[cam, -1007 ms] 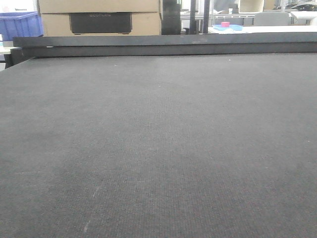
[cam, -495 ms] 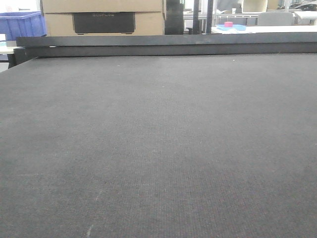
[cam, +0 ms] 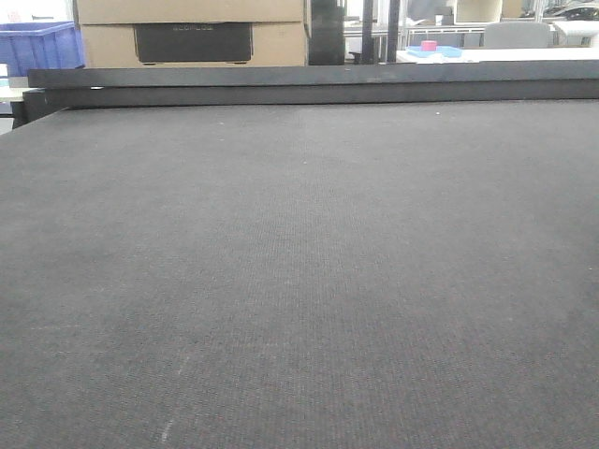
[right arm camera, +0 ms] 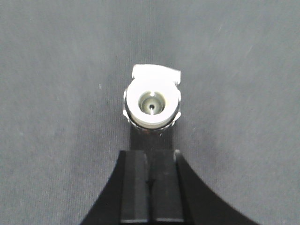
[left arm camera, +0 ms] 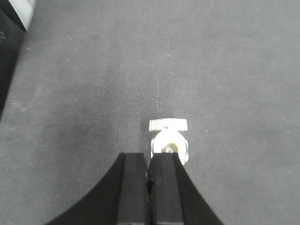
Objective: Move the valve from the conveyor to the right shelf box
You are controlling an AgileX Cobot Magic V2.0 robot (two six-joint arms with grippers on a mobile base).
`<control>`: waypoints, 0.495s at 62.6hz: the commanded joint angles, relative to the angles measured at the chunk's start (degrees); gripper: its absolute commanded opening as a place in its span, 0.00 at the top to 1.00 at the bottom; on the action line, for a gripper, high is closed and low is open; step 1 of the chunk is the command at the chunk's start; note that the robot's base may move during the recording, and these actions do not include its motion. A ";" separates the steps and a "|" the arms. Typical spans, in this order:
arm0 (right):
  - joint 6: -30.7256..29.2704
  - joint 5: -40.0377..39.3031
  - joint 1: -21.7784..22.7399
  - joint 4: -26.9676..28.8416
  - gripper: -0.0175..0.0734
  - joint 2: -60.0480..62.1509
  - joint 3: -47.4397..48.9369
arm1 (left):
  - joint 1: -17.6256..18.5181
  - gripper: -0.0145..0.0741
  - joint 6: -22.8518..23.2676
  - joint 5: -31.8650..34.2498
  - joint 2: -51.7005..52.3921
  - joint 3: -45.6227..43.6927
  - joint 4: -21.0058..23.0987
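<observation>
**Front view:** the wide, flat, dark grey woven-fabric conveyor [cam: 299, 281] fills the frame, bounded at its far edge by a black raised rail [cam: 309, 86]. A dark, blurred part of an arm shows at the right edge, no valve appears here, and the right shelf box is in no view. **Right wrist view:** the small silver-white metal valve [right arm camera: 152, 105] rests on the conveyor just beyond the right gripper [right arm camera: 150, 161]. It is seen end-on as a round body with a central hole, and a flat white handle [right arm camera: 156, 71] lies across its far side. The black fingers [right arm camera: 136, 187] are pressed together with nothing between them, so the valve is not gripped. **Left wrist view:** a valve [left arm camera: 168, 144] of the same look sits at the tips of the left gripper [left arm camera: 150, 161], slightly off the finger line. These fingers likewise meet, empty, and contact with the valve cannot be judged. Whether both cameras show one valve cannot be told. Judged from the task, the pick has not begun. The right arm, on the side of the destination, seems the natural one to grasp. Its fingers would first have to part enough to straddle the round body.
</observation>
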State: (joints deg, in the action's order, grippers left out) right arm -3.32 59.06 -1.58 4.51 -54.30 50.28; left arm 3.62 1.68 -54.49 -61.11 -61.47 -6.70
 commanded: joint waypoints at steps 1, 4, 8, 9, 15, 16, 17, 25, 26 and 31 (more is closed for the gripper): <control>0.00 3.79 0.26 0.05 0.99 -4.73 4.23 | 0.32 0.96 0.08 0.13 -2.78 -1.73 0.80; 0.00 6.01 0.26 0.05 0.99 -6.81 6.26 | 0.32 0.96 0.08 0.13 -3.97 -1.81 1.40; -0.11 7.92 0.26 -0.07 0.99 -8.84 8.69 | 0.32 0.96 0.08 -0.37 -5.02 -1.81 2.32; -0.11 8.35 0.26 -0.30 0.99 -9.52 9.24 | 0.32 0.96 0.08 -0.47 -5.31 -1.81 2.58; -0.11 9.10 0.26 -1.41 0.99 -11.95 12.32 | 0.32 0.96 0.08 -1.09 -5.89 -1.81 3.80; -0.11 9.10 0.26 -1.49 0.99 -12.26 12.70 | 0.32 0.96 0.08 -1.09 -5.89 -1.81 3.92; -0.11 9.10 0.26 -1.47 0.99 -12.57 13.28 | 0.32 0.96 0.19 -1.09 -6.02 -1.81 3.93; -0.11 9.25 0.26 -1.61 0.99 -15.51 15.45 | 0.32 0.96 1.46 -1.09 -6.02 -1.81 3.93; -0.11 9.35 0.26 -1.61 0.98 -15.84 15.59 | 0.32 0.96 1.63 -1.09 -6.02 -1.81 3.93; -0.21 9.49 0.26 -1.61 0.89 -17.45 15.82 | 0.32 0.96 1.63 -1.09 -6.02 -1.81 3.93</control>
State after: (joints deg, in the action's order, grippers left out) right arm -3.32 67.85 -1.58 3.78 -70.07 65.32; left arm 3.62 2.50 -55.68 -67.21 -62.79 -3.47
